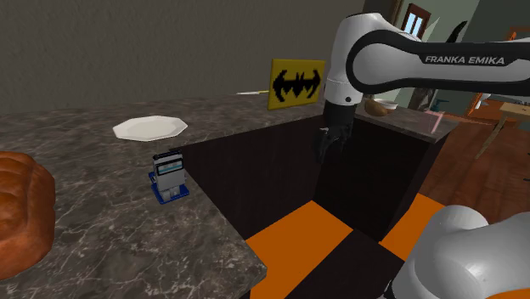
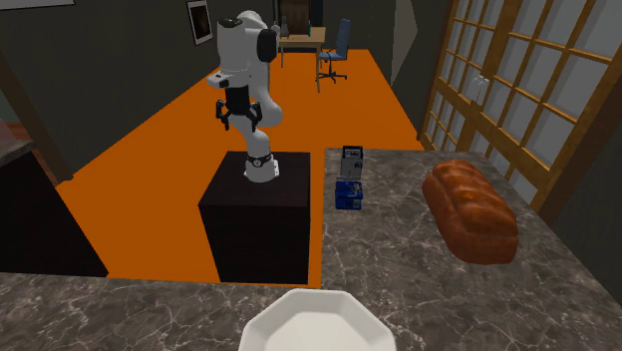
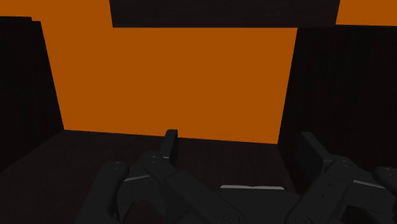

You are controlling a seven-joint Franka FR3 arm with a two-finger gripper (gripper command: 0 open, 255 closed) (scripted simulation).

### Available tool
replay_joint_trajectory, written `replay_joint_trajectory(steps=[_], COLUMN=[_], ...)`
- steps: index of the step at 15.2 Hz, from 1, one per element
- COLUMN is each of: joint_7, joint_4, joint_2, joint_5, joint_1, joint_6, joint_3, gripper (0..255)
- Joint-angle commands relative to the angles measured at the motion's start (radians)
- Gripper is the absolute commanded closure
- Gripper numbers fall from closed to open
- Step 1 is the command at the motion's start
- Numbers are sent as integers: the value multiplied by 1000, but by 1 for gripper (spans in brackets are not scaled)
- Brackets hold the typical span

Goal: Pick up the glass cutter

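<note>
The glass cutter (image 1: 168, 176) stands upright on the marble counter (image 1: 85, 161), near the edge that drops to the orange floor (image 1: 297, 238). The gripper (image 1: 333, 140) hangs in open air off the counter, well apart from the cutter, its fingers (image 3: 170, 146) spread and released. A white plate (image 1: 150, 127) and a bread loaf (image 1: 21, 208) lie farther along the counter.

— What carries the things?
— A dark, marbled bench (image 1: 102, 200) (image 2: 399, 274) that turns a corner.
— And what lies on it?
— A white plate (image 1: 150, 127) (image 2: 314, 324), a brown loaf (image 1: 21, 212) (image 2: 470, 209), and the small blue-and-grey glass cutter (image 1: 169, 176) (image 2: 350, 179), upright near the bench's edge, apart from both.
</note>
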Motion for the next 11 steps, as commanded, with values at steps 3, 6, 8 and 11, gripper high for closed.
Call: replay_joint_trajectory(steps=[3,6,8,11], joint_7=[40,99,138,197], joint_4=[41,109,160,245], joint_2=[50,129,185,272], joint_5=[26,59,76,94], joint_1=[14,30,39,51], joint_6=[5,11,13,14], joint_3=[36,87,121,169], gripper=[0,0,0,0])
